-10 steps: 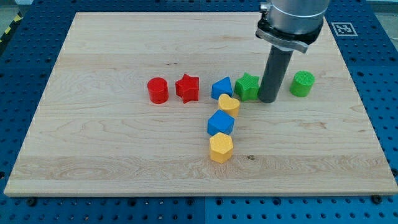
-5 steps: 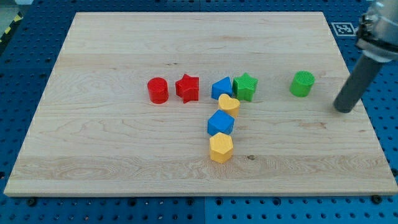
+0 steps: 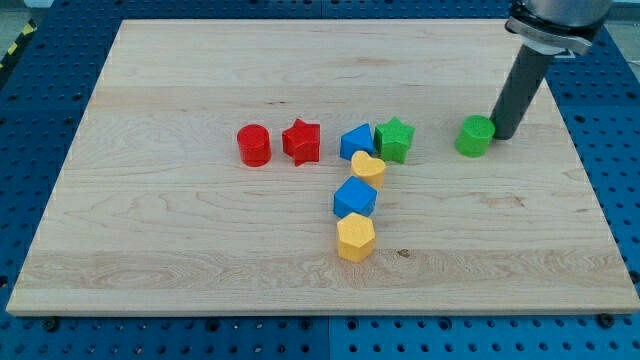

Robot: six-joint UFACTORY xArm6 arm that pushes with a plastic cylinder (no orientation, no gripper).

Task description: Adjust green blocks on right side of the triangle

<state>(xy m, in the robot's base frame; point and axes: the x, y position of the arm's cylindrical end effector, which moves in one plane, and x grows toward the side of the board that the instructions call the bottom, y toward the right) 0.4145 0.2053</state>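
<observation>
My tip [image 3: 503, 136] — the lower end of a straight dark rod with no jaws to spread or pinch — touches the right edge of the green cylinder block [image 3: 474, 136] in the upper right of the frame. To its left, well apart, the green star block [image 3: 396, 138] sits just beside the blue triangular block [image 3: 357, 140] on the light wooden board [image 3: 180, 250]. Further left stand the red star block [image 3: 301, 141] and red cylinder block [image 3: 253, 144]. Below the triangle run the yellow heart block [image 3: 368, 166], blue cube block [image 3: 354, 197] and yellow hexagonal block [image 3: 355, 237].
</observation>
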